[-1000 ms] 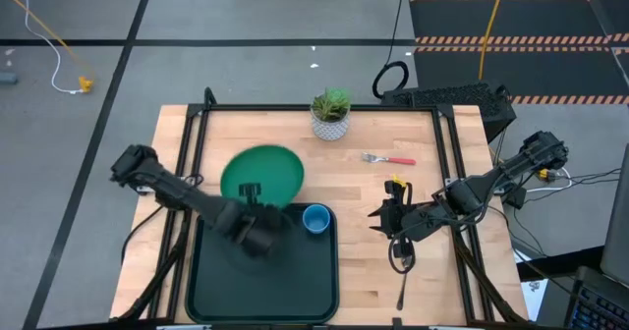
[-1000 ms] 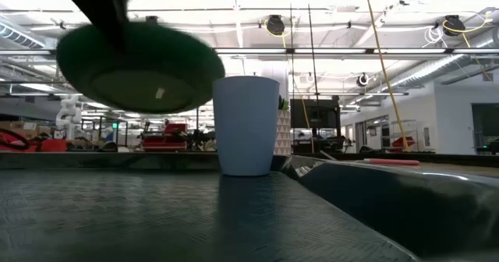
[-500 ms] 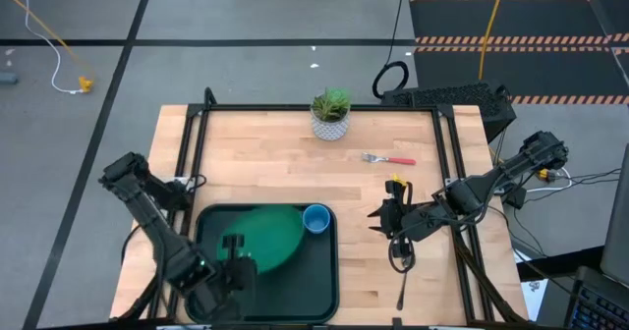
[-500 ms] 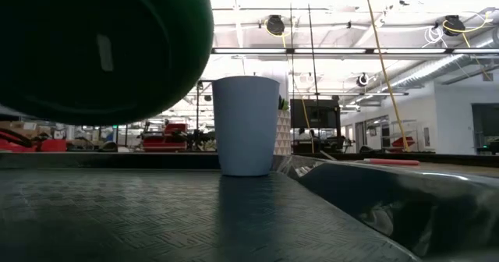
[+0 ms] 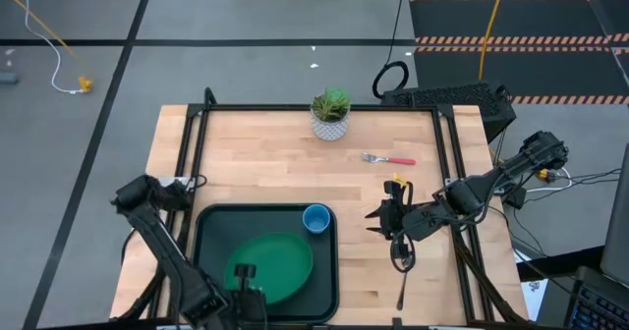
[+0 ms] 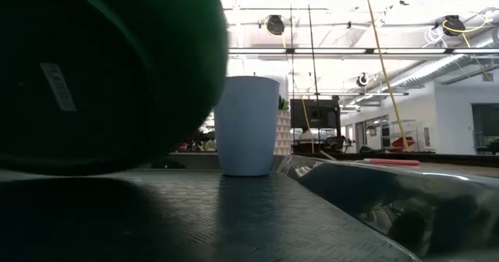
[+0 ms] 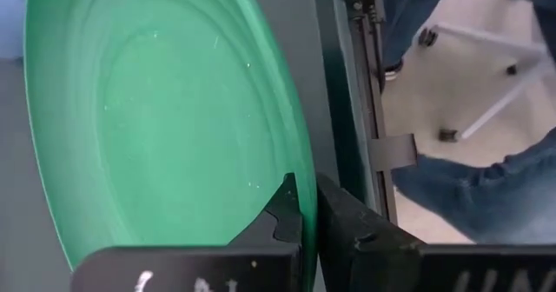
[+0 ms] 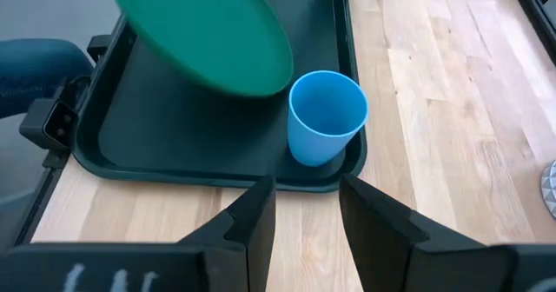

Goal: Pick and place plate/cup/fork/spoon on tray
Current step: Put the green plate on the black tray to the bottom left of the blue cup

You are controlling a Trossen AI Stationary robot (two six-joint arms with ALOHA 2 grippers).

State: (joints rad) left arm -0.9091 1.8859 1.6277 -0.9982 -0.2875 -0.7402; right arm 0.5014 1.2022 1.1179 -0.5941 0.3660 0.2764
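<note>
We see the left gripper clenched on the plate's near rim, over the tray; the cup crowds the tray's 1 o'clock corner. The right gripper waits, jaws parted, holding nothing, fork at its 12 o'clock

One camera hangs high up and looks straight down on the whole worktop, while another sits very low inside the tray and looks level across it to the room behind. A camera on each arm's wrist looks out past that arm's own fingers from close up. The plate and the cup show in several of these views.
</note>
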